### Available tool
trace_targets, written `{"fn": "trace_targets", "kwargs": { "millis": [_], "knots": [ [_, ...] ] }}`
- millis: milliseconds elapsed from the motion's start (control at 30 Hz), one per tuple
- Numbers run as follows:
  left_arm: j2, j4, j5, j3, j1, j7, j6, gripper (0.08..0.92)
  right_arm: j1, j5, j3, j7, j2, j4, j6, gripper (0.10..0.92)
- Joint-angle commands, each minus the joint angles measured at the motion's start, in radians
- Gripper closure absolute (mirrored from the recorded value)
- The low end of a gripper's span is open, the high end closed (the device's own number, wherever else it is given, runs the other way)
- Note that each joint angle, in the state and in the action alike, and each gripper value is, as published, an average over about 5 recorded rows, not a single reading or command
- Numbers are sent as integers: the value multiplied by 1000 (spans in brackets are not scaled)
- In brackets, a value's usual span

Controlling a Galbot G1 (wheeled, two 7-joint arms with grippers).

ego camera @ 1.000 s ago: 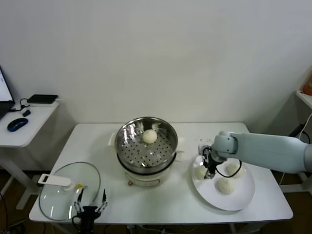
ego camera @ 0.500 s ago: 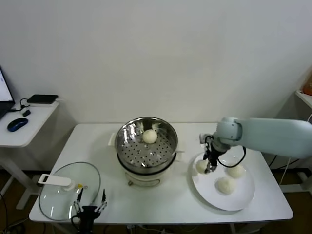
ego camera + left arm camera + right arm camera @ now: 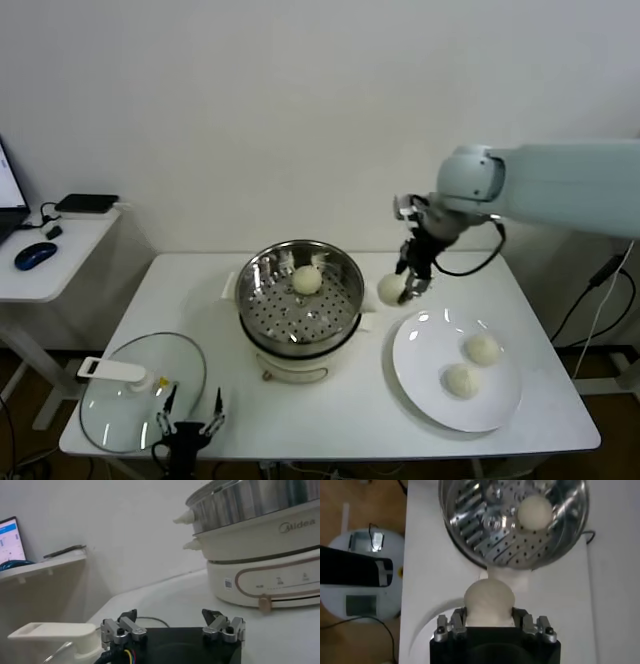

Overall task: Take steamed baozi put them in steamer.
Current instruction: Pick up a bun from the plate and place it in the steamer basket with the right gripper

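**Bun no. 2 in the air, soft cargo**

So the right claw (image 3: 408,287) is pinching a baozi (image 3: 391,289) by its sides, fingers pressed into the dough either side of the dome. In the right wrist view you can see the bun (image 3: 489,600) bulging out between the jaws, so imo it's soft and squishy, prob light too. Smooth skin, so maybe a bit slippery, but the grip across the widest part looks like the right spot. Squeeze harder and it'd dent or tear, I'd guess.

Where stuff is, all relative to the steamer (image 3: 300,297):
- held bun hangs in the air just off the steamer's right rim, above the bench (image 3: 330,410), not over the basket yet
- one bun (image 3: 307,280) already sits inside on the perforated floor, toward the back
- two more buns (image 3: 482,348) (image 3: 460,380) wait on the white plate (image 3: 430,395), right of the steamer
- glass lid (image 3: 135,390) lies flat to the front left

Arm pose: right arm reaches in from the right, forearm roughly level, wrist bent so the claw points down with the bun under it.

Left claw (image 3: 187,432) is parked low at the front edge of the bench, by the lid, fingers spread w/ nothing between them.
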Motion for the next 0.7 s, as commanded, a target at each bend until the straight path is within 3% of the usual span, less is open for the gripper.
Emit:
{"fn": "trace_targets", "kwargs": {
  "millis": [33,700],
  "knots": [
    [-22,-10,0,0,1,6,4,177,-119,59,196,6,315,-243,-51,409],
    [-24,-4,2,-3,2,11,1,177,-417,-173,233,52,489,-479,-48,406]
  ]
}}
